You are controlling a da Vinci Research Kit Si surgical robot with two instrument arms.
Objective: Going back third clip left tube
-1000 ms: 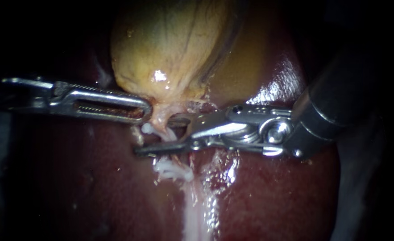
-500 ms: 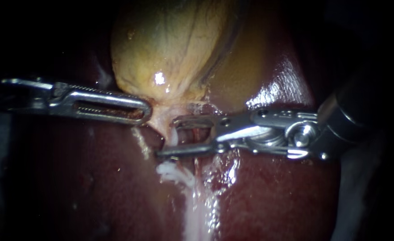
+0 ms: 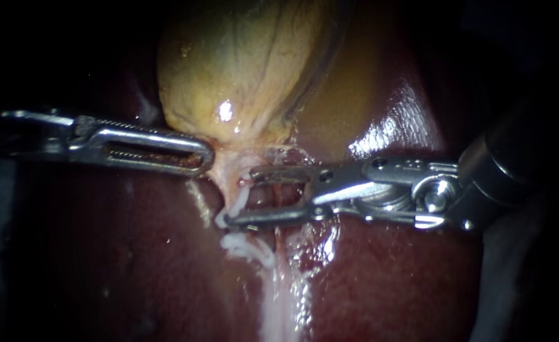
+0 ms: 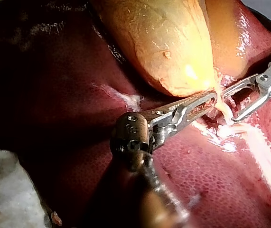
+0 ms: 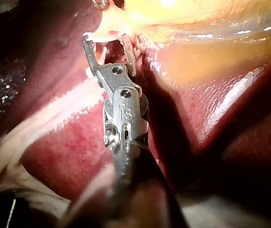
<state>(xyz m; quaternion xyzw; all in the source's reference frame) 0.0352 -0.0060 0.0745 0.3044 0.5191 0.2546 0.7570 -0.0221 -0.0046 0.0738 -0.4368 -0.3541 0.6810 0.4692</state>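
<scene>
Risk of snagging on withdrawal: right instrument with jaws gaping around the tube just below the gallbladder, white clip between their tips, left instrument clamped on the gallbladder's neck, any sideways drag apt to dislodge clip or tear tube.

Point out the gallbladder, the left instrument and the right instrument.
Gallbladder (image 3: 241,69), endoscope view, middle of its yellow wall.
Left instrument (image 3: 208,158), endoscope view, tip of its jaws.
Right instrument (image 3: 240,197), endoscope view, gap between open jaw tips.
</scene>
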